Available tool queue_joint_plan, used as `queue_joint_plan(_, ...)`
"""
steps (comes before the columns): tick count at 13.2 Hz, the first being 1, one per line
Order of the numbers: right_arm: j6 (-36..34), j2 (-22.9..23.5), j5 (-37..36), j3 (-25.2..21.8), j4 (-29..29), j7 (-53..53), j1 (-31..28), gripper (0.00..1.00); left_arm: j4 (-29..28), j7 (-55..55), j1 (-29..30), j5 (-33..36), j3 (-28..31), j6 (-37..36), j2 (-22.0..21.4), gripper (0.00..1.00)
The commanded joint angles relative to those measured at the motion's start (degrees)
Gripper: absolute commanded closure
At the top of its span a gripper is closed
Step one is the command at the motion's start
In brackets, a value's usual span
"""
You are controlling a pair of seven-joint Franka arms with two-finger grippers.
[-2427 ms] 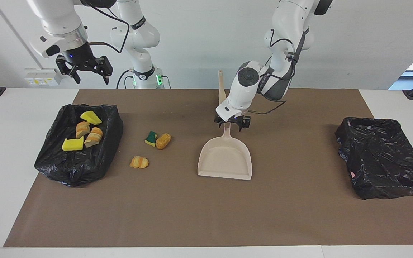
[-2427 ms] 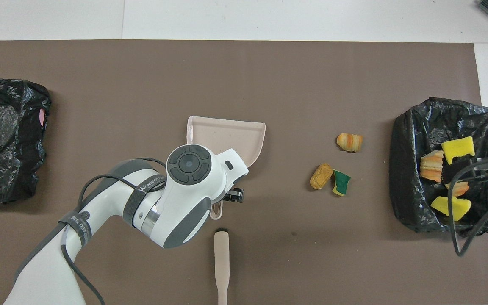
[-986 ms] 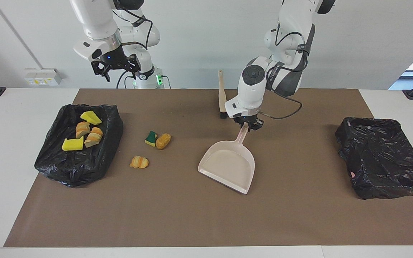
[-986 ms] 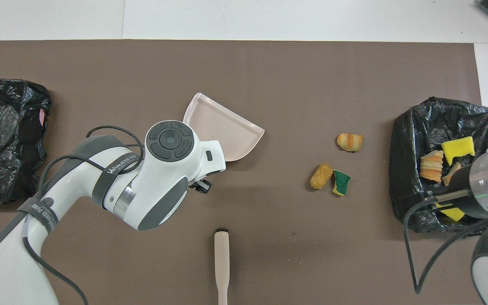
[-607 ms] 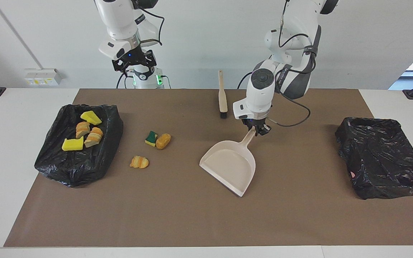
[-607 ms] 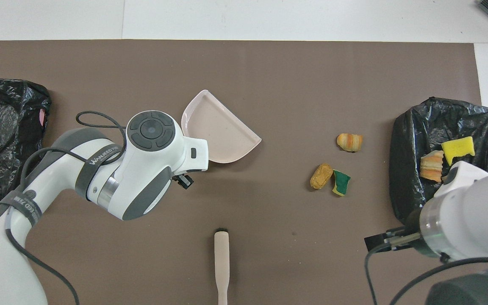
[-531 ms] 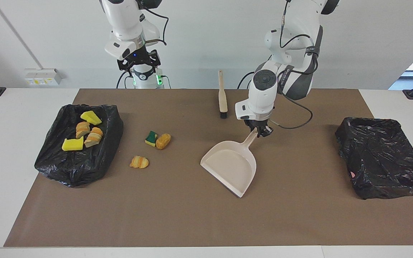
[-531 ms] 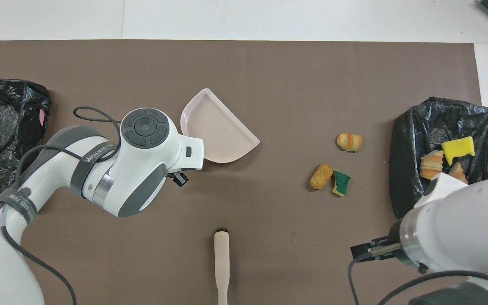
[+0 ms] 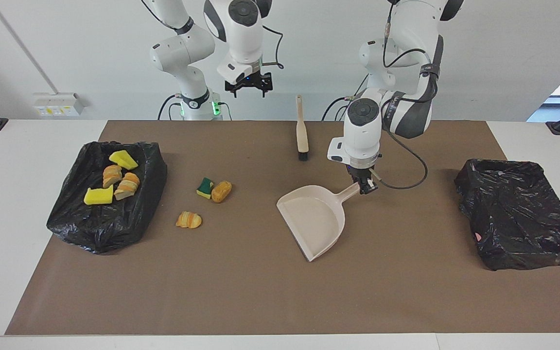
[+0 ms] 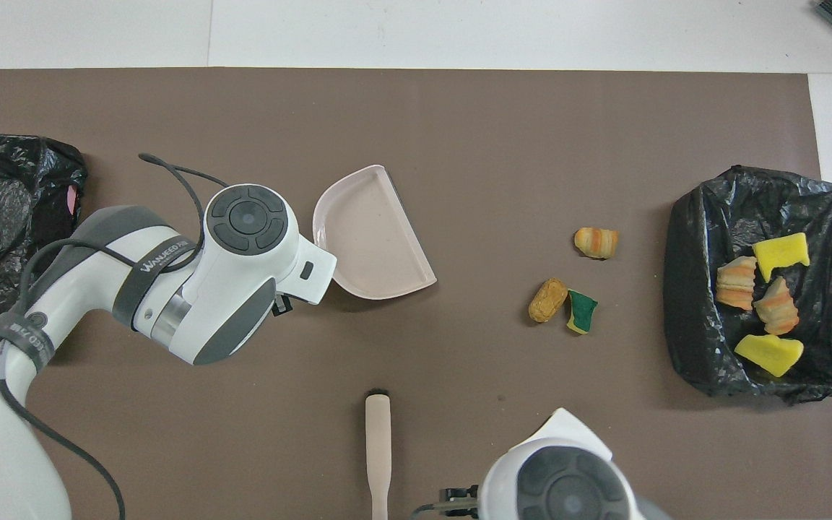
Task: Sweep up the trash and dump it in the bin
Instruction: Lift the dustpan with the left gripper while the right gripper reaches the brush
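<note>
Trash first: I count seven bits. Four lie in the black-lined bin (image 9: 107, 194) at the right arm's end of the table (image 9: 32, 146): two yellow sponge chunks (image 9: 98, 196) and two striped bread pieces (image 9: 127, 186). Three lie loose on the brown mat (image 9: 241, 291), just beside that bin toward the mat's middle: a green-and-yellow sponge (image 9: 205, 187) touching an orange-brown roll (image 9: 221, 191), and a croissant piece (image 9: 188, 219) a little farther from the robots. I see two bins; the second black-lined bin (image 9: 518, 214) sits at the left arm's end, overhanging the mat's edge there. There is one beige dustpan (image 9: 315, 221) and one beige brush (image 9: 302, 131) with black bristles.

The mat covers most of the white table; a pale wall stands at the robots' edge.

My left gripper (image 9: 366, 186) is clamped on the dustpan's handle near the mat's middle, with the pan's open mouth turned toward the loose trash and well apart from it. The brush lies near the robots' edge of the mat, between the two arms. My right gripper (image 9: 249, 87) hangs high over the robots' edge of the mat, beside the brush, fingers spread wide with nothing in them. Bare mat lies between the pan's mouth and the loose bits.
</note>
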Motion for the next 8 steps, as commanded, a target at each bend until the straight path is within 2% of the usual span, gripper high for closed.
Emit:
queue_joint_plan(1, 7.6, 4.8, 5.1, -0.2, -0.9, 11.8, 5.1, 0.00, -1.2, 6.2, 0.4, 1.8, -0.2, 0.2, -0.4, 1.00)
queue_joint_plan(3, 15.4, 10.5, 7.6, -0.2, -0.8, 19.0, 10.0, 0.00, -2.4, 16.2, 0.6, 2.2, -0.2, 1.7, -0.8, 1.00)
queue_joint_plan(5, 21.9, 15.7, 7.7, -0.2, -0.8, 24.4, 14.6, 0.00, -3.8, 16.4, 0.7, 2.3, -0.2, 2.0, -1.6, 1.00)
queue_joint_plan(8, 22.9, 17.2, 7.7, -0.2, -0.8, 24.7, 15.3, 0.00, -6.3, 16.4, 0.5, 2.2, -0.3, 2.1, -3.3, 1.00)
